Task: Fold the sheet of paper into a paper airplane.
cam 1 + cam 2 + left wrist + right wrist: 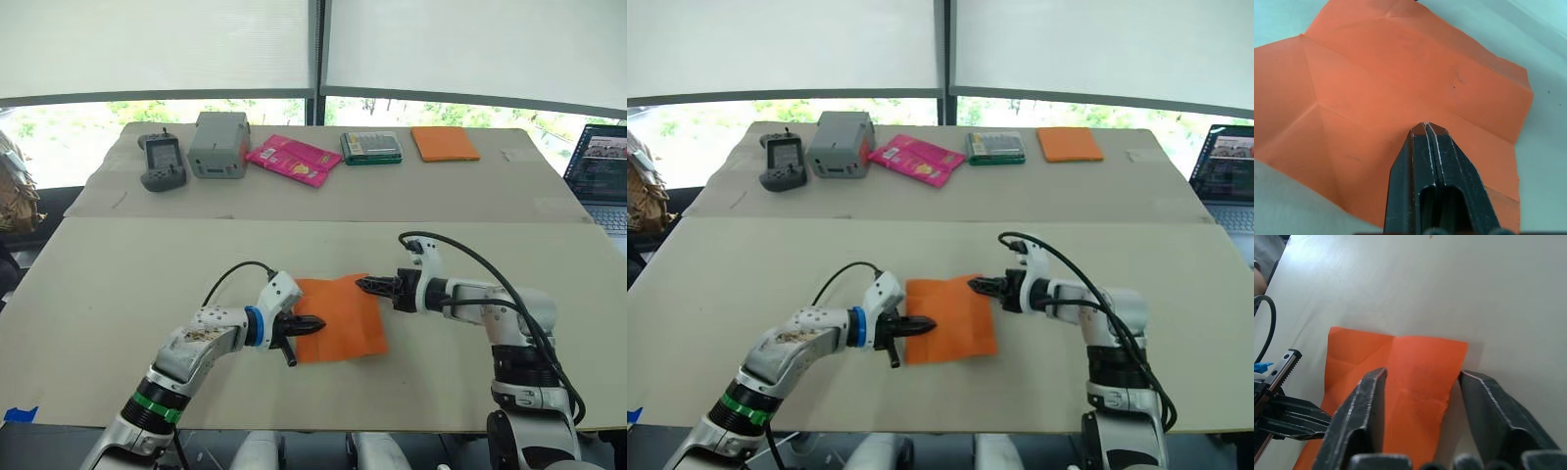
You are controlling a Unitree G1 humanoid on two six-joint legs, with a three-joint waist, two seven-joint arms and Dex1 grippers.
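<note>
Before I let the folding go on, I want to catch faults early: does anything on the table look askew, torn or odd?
Nothing stands out. The sheet of paper lies open on the table, creased but untorn. The left tool, shut, rests on it; the right tool is open at its far edge.

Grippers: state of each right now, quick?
Left gripper: shut, fingertips over the sheet of paper, holding nothing.
Right gripper: open, fingers straddling the sheet's far corner, not clamped.

beige tables [118, 284] before bright, blind-covered windows [157, 49].
</note>
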